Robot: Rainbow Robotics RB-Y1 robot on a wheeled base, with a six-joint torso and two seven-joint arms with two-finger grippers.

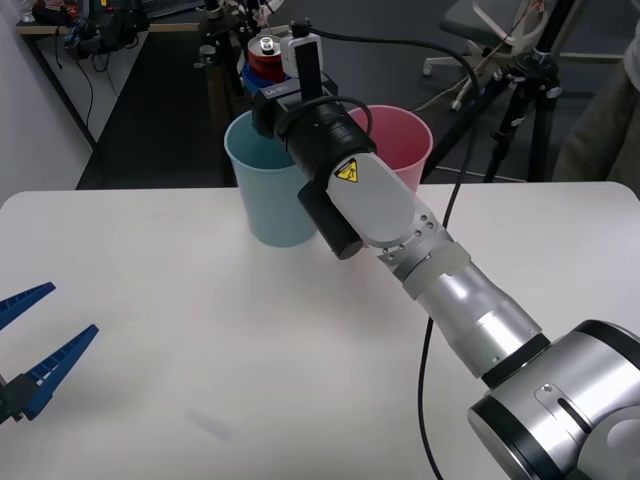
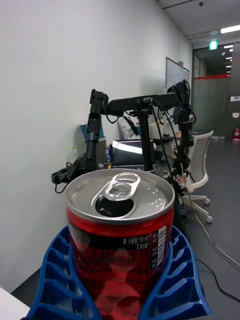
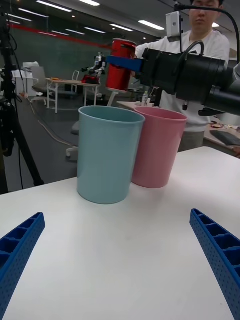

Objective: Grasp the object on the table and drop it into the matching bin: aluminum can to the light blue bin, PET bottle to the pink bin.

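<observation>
The small red aluminum can (image 1: 266,55) with its silver lid and pull tab is held upright in the air. My right gripper (image 1: 268,72) is shut on it, above the far rim of the light blue bin (image 1: 268,190). In the right wrist view the can (image 2: 120,240) sits between the blue ribbed fingers (image 2: 175,280). The left wrist view has the can (image 3: 120,65) hanging above the light blue bin (image 3: 109,152), with the pink bin (image 3: 159,147) touching it alongside. My left gripper (image 1: 35,345) rests open at the table's left edge.
The pink bin (image 1: 400,140) stands at the far edge of the white table (image 1: 200,350), partly behind my right arm. Tripods, cables and a chair fill the floor beyond the table. A person stands behind the bins in the left wrist view.
</observation>
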